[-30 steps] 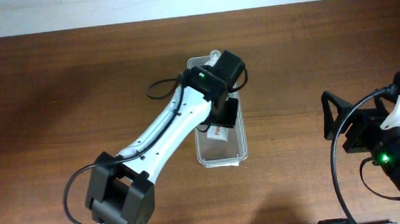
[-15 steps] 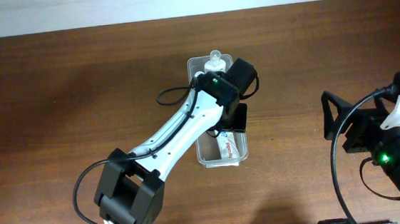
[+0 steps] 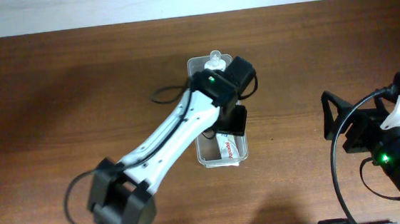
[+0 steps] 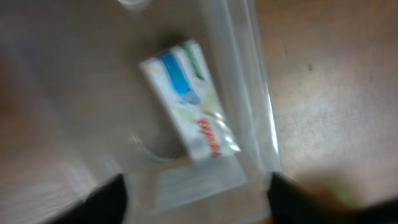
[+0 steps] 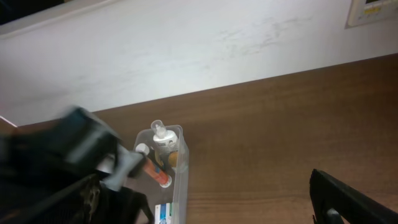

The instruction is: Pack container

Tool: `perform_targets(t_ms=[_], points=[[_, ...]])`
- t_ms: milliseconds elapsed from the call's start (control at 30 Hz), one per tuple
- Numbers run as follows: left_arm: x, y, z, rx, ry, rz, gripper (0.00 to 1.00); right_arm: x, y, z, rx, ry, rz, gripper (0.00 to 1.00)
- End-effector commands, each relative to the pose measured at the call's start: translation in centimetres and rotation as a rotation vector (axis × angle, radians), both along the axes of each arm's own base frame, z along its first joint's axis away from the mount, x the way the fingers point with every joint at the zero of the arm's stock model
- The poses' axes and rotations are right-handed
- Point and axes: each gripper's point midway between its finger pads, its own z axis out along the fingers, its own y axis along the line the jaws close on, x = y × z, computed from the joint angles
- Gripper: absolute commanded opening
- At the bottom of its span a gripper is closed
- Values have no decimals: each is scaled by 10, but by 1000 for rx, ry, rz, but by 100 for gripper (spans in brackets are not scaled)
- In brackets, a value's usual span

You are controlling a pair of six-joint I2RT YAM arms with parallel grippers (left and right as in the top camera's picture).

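On the table [image 3: 76, 79], the container [image 3: 222, 163] holds a white tube [image 4: 189, 99] and a small bottle [image 3: 215, 56]. The left claw [image 4: 196, 180] hangs over it, spread wide and empty. The right claw [image 5: 345, 199] is open and empty too.

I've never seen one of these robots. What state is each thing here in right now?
container: open-topped, partly filled.
pump bottle: looks upright at the container's far end.
white tube: lying flat on the container's floor, not held.
left end effector: open, empty, over the container.
right end effector: off to the side; open, empty.
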Motion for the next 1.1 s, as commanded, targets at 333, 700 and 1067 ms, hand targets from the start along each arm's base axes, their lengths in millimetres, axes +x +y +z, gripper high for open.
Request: perform_targets(t_ms=[333, 700, 1067], points=[[50, 199, 194, 148, -629, 411, 99, 0, 0, 4, -7, -12, 7, 98], [47, 311, 193, 223, -574, 705, 99, 0, 0, 4, -7, -12, 7, 98], [46, 320, 193, 231, -570, 729, 99, 0, 0, 4, -7, -12, 7, 98]])
